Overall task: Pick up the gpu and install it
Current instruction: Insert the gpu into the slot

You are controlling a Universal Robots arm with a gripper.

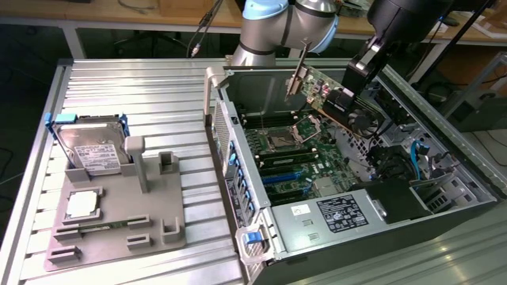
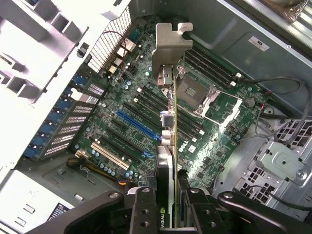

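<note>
The gpu, a green card with a black fan and a silver end bracket, hangs tilted above the open computer case. My gripper is shut on its upper edge. In the wrist view the gpu is seen edge-on, bracket at the far end, clamped between my two black fingers. Below it lies the motherboard with a blue expansion slot, a white slot and the bare processor socket. The card is above the board and apart from it.
Outside the case, at the exterior view's left, a grey fixture holds a silver hard drive with blue tabs, a processor and a narrow memory stick. The case walls, cables and power supply hem in the motherboard.
</note>
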